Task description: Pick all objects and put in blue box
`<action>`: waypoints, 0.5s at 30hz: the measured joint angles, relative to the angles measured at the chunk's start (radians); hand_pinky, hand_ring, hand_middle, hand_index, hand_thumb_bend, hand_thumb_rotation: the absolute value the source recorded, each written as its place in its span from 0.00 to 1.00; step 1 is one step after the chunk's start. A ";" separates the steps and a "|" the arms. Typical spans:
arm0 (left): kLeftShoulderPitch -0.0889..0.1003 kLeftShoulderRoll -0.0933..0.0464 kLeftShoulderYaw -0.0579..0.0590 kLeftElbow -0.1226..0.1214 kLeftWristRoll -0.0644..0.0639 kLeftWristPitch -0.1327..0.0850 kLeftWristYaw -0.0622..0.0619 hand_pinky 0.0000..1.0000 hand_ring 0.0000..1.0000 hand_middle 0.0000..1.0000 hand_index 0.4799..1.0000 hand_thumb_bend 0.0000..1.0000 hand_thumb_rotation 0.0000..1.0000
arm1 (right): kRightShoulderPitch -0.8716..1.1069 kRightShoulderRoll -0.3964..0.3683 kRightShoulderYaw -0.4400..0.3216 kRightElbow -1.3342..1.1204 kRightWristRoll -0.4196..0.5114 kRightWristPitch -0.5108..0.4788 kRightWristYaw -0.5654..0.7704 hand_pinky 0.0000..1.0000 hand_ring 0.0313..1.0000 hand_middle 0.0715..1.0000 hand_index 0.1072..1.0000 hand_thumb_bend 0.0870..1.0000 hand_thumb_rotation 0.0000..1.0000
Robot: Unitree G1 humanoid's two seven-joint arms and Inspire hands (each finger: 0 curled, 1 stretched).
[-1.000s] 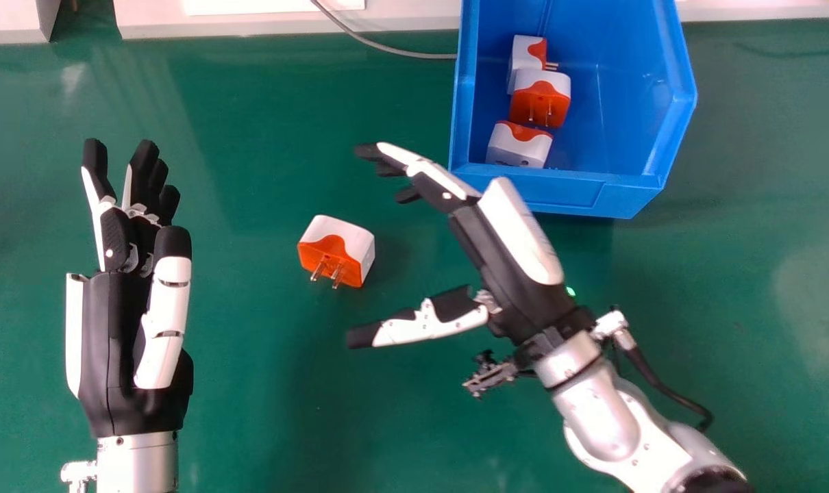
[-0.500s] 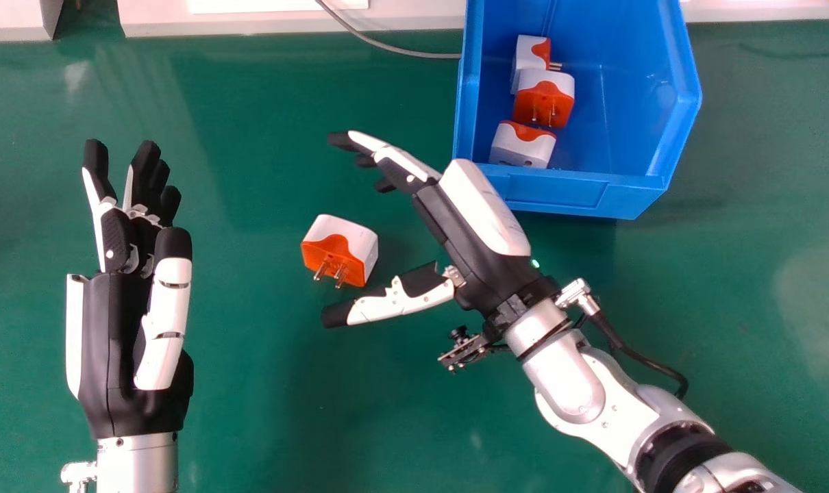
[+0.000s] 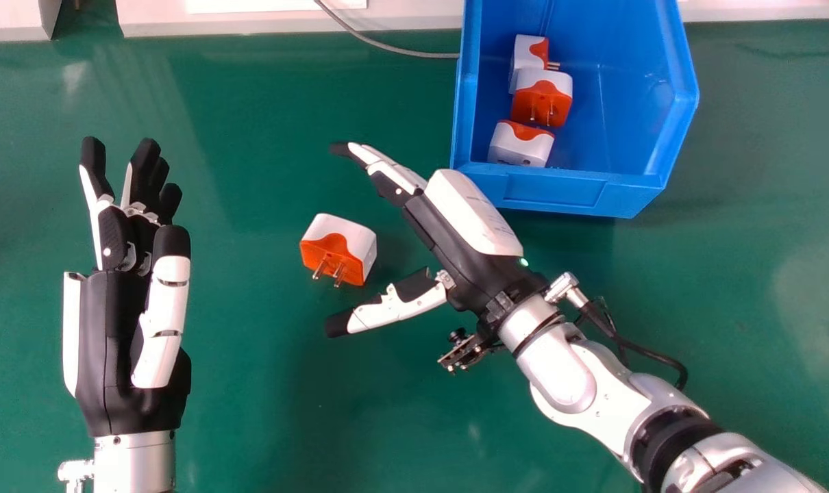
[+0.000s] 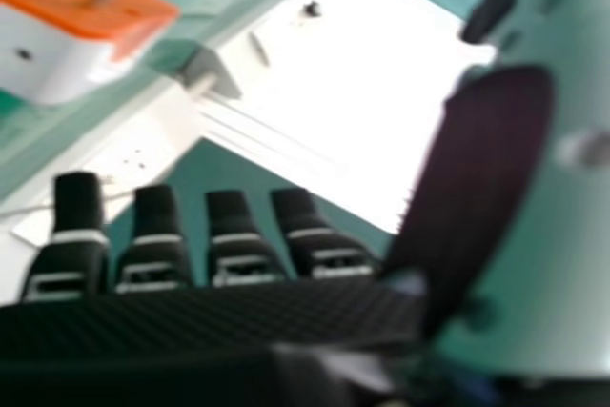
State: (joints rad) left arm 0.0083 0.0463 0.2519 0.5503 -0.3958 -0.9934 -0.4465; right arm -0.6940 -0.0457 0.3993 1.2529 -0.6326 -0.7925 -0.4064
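The right hand's fingers (image 3: 395, 175) are extended and pinch nothing, set slightly apart from one another in the right hand view; the thumb (image 3: 394, 308) stands well away from them; at the mouth of that gap sits an orange and white plug adapter (image 3: 339, 250), prongs exposed, on the green table (image 3: 250, 424); the right hand (image 3: 459, 246) appears lined up for a grasp, so the step in hand looks like picking up this adapter; next, the palm likely needs to ease in and lower before thumb and fingers close on its sides, then carry it to the blue box (image 3: 555, 192), where three similar adapters lie; the left hand (image 3: 109, 335) idles, its fingers straight, at the head view's left.

The right hand's height above the table is hard to judge; its fingers overlap in the head view; the adapter is cut off in the right hand view, as is the box's far end in the head view.
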 measured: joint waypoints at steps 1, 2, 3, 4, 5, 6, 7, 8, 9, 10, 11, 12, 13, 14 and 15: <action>-0.001 0.001 0.000 0.000 -0.001 0.000 -0.003 0.98 0.98 0.97 0.87 0.35 0.63 | -0.002 0.000 0.003 0.006 -0.001 0.006 0.000 0.86 0.94 0.96 0.94 1.00 0.37; -0.001 0.002 0.000 0.000 -0.004 0.000 -0.005 0.98 0.98 0.97 0.87 0.35 0.63 | -0.003 0.000 0.006 0.009 -0.002 0.011 0.000 0.86 0.94 0.96 0.95 1.00 0.37; -0.001 0.002 0.001 0.000 -0.006 0.000 -0.007 0.98 0.98 0.97 0.87 0.34 0.63 | -0.004 0.000 0.008 0.014 -0.002 0.017 0.000 0.87 0.95 0.97 0.95 1.00 0.37; -0.001 0.002 0.001 0.000 -0.007 0.000 -0.008 0.98 0.98 0.97 0.87 0.34 0.63 | -0.007 0.000 0.010 0.019 -0.002 0.021 0.001 0.88 0.95 0.97 0.96 1.00 0.37; -0.001 0.003 0.001 0.000 -0.009 0.000 -0.011 0.98 0.98 0.97 0.87 0.34 0.63 | -0.010 0.000 0.013 0.026 -0.003 0.027 0.000 0.88 0.96 0.97 0.96 1.00 0.37; -0.001 0.003 0.001 0.000 -0.012 0.000 -0.014 0.98 0.98 0.97 0.87 0.34 0.63 | -0.014 0.000 0.017 0.031 -0.004 0.035 0.000 0.89 0.96 0.98 0.97 1.00 0.38; -0.002 0.003 0.001 0.000 -0.016 0.000 -0.017 0.98 0.98 0.97 0.88 0.34 0.63 | -0.018 0.000 0.020 0.036 -0.005 0.043 0.001 0.89 0.96 0.98 0.97 1.00 0.38; -0.002 0.003 0.001 0.000 -0.017 0.000 -0.019 0.98 0.98 0.97 0.88 0.34 0.63 | -0.022 0.000 0.024 0.039 -0.006 0.049 0.000 0.89 0.97 0.98 0.97 1.00 0.38; -0.002 0.004 0.001 0.000 -0.019 0.001 -0.022 0.98 0.98 0.97 0.88 0.34 0.63 | -0.027 0.001 0.028 0.042 -0.008 0.057 0.000 0.89 0.97 0.98 0.97 1.00 0.38; -0.002 0.004 0.001 0.000 -0.020 0.001 -0.027 0.98 0.98 0.97 0.88 0.34 0.63 | -0.032 0.002 0.033 0.044 -0.008 0.068 0.000 0.89 0.97 0.98 0.97 1.00 0.38; -0.002 0.004 0.001 0.000 -0.023 0.002 -0.031 0.98 0.98 0.97 0.88 0.34 0.63 | -0.037 0.003 0.038 0.045 -0.009 0.076 -0.001 0.89 0.97 0.99 0.98 1.00 0.39; -0.002 0.004 0.000 0.000 -0.026 0.003 -0.034 0.98 0.98 0.97 0.88 0.34 0.63 | -0.042 0.005 0.042 0.047 -0.010 0.086 -0.001 0.89 0.97 0.99 0.98 1.00 0.39; -0.002 0.004 0.000 -0.001 -0.028 0.003 -0.035 0.98 0.98 0.97 0.88 0.34 0.63 | -0.046 0.006 0.047 0.048 -0.010 0.093 -0.001 0.89 0.97 0.99 0.98 1.00 0.40; -0.002 0.005 0.001 -0.001 -0.030 0.004 -0.036 0.98 0.98 0.97 0.88 0.34 0.63 | -0.049 0.008 0.049 0.050 -0.011 0.102 -0.001 0.89 0.97 0.99 0.98 1.00 0.40; -0.002 0.006 0.001 -0.002 -0.031 0.006 -0.036 0.98 0.98 0.97 0.88 0.34 0.63 | -0.054 0.011 0.051 0.054 -0.011 0.109 -0.001 0.89 0.98 0.99 0.98 1.00 0.41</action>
State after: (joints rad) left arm 0.0065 0.0519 0.2527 0.5483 -0.4270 -0.9874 -0.4828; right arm -0.7476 -0.0348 0.4503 1.3071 -0.6441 -0.6836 -0.4075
